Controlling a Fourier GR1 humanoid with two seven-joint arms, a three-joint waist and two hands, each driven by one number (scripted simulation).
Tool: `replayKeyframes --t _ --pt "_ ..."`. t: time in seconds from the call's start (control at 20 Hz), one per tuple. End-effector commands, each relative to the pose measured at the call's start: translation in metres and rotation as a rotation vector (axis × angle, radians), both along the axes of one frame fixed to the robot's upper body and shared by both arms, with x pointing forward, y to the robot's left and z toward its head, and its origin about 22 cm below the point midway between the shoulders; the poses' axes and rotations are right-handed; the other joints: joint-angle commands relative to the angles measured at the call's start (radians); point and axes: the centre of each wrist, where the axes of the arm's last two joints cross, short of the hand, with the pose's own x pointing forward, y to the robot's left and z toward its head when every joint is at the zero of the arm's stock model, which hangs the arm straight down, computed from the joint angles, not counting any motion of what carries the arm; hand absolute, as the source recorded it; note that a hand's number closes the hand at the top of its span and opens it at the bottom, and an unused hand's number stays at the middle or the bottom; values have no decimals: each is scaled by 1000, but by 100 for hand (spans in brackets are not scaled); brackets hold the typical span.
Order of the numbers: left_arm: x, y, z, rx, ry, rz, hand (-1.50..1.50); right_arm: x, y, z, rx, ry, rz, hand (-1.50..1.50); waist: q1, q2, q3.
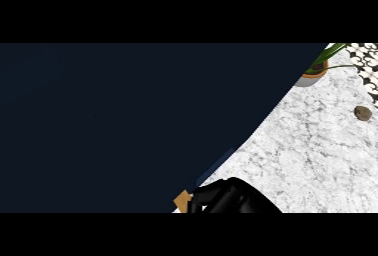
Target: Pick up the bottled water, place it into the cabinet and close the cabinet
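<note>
A large dark navy cabinet door [125, 125] fills the left and middle of the head view and hides whatever lies behind it. Its slanted edge [215, 167] runs from the upper right down to the lower middle. One black hand [230, 198], which I take to be my right, sits at the bottom of the view against the lower end of that edge. A small tan piece of wood [181, 200] shows just left of the hand. The bottled water is nowhere in sight. My left hand does not show.
White marble counter [310, 150] spreads to the right of the door. A potted green plant [316, 75] stands at the top right, and a small brown round object [362, 113] lies near the right edge.
</note>
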Motion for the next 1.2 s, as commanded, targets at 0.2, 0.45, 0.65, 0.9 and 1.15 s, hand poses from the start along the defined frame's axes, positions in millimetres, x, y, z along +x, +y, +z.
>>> replayKeyframes --t 0.2,0.45,0.65,0.9,1.15 --pt "-13 24 15 -41 -25 6 -150 70 14 23 119 94 18 150 -26 2 2" --pt "-23 24 10 -58 -36 29 -150 125 -2 37 132 85 -7 150 -33 0 2" --pt "-34 45 11 -59 -36 43 -150 159 -6 18 115 124 28 150 -30 1 2" --pt "-41 51 28 -57 -48 34 -150 192 -3 35 64 112 20 150 -28 2 2" --pt "-40 54 19 -56 -60 43 -150 204 15 45 69 100 74 150 -31 1 2"
